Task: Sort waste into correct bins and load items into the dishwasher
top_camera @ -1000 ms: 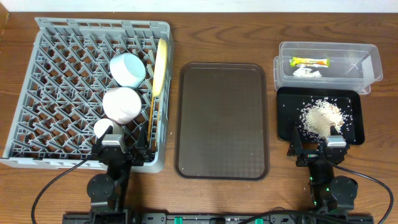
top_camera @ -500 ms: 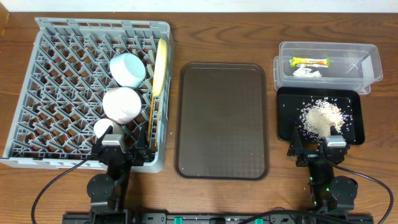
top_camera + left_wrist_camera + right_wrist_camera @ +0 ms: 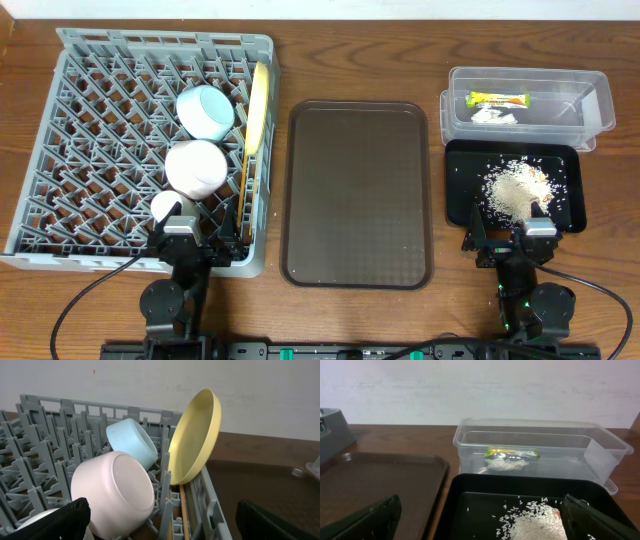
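Just ahead of my left pincer (image 3: 167,527), wide and empty, plate (image 3: 195,435) and pink bowl (image 3: 115,490) stood in the rack (image 3: 45,440); beyond my right pincer (image 3: 482,522), equally wide, wrapper (image 3: 512,453) lay in the tub (image 3: 600,455). Sorting seemed finished; nothing needed grasping.

Overhead looks straight down on the whole table (image 3: 360,60). Left wrist is low and close at the dish rack (image 3: 45,445), facing the back wall (image 3: 125,380). Right wrist is low and close, facing the black tray (image 3: 475,505) and clear tub (image 3: 560,460). Overhead shares all three.
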Robot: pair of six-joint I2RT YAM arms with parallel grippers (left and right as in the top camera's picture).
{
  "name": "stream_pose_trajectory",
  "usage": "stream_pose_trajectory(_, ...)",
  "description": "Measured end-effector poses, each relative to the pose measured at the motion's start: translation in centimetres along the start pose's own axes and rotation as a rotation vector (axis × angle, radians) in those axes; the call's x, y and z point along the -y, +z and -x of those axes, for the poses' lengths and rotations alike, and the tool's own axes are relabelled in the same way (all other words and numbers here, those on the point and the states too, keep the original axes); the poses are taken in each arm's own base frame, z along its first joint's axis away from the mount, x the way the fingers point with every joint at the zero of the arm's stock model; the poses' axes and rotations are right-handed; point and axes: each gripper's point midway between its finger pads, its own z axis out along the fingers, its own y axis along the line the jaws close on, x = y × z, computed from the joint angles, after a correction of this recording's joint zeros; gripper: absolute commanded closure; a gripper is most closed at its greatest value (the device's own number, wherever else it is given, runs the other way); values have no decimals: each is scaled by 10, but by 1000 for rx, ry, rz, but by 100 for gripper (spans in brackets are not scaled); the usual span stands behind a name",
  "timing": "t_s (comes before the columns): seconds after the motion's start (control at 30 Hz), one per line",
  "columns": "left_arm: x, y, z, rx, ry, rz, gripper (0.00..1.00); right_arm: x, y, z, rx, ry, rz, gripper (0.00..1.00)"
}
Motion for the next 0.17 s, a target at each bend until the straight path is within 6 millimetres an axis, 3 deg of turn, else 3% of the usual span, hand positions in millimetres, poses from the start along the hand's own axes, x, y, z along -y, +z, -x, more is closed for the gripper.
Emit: stream_pose_trajectory(0.17,0,0,0,0,0,0,6,0,0,0,0,0,0,1)
